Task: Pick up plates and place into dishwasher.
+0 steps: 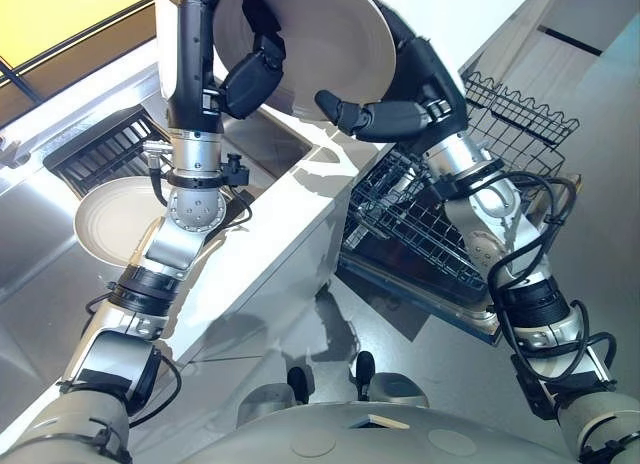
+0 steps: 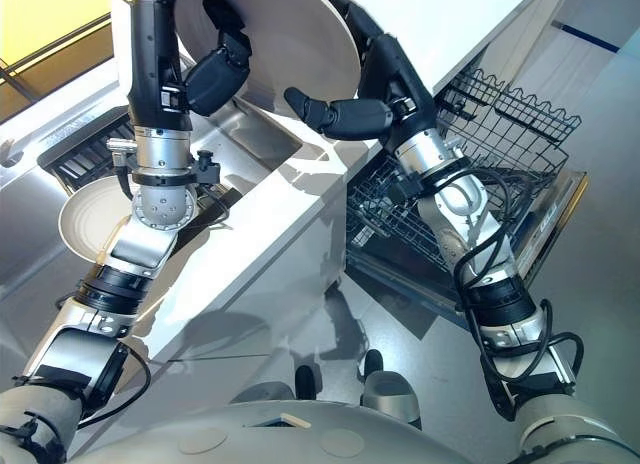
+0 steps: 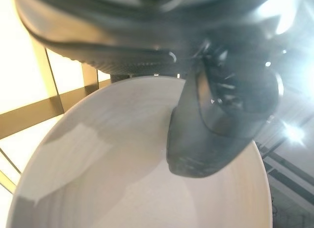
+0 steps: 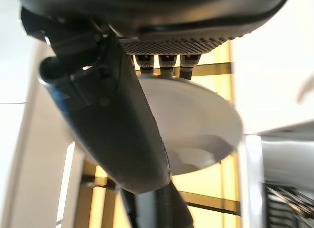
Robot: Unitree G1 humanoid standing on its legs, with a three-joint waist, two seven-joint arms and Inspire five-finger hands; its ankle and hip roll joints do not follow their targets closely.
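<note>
- You have a pale plate [image 1: 320, 39] held up in your left hand, raised above the sink [image 1: 265, 144] and the white counter [image 1: 290, 234].
- Your left hand [image 1: 250, 79] grips the plate's near rim: in the left wrist view the thumb [image 3: 206, 134] lies pressed on the plate's inner face, with the fingers curled round the edge behind it (so this hand is clamped on the plate).
- Your right hand [image 1: 385, 114] meets the plate from the other side. Its thumb [image 2: 325, 111] reaches out along the plate's lower rim, and in the right wrist view the fingers [image 4: 159, 63] disappear behind the plate's back, and it is still closing on the plate between thumb and fingers.
- A second plate [image 1: 115, 219] lies on the metal draining surface, well below your left hand's fingers and beside the forearm.
- A dark rack [image 1: 100, 149] sits just beyond that second plate.
- The dishwasher's wire basket [image 1: 430, 234] stands pulled out below your right hand's fingers, under the forearm.
</note>
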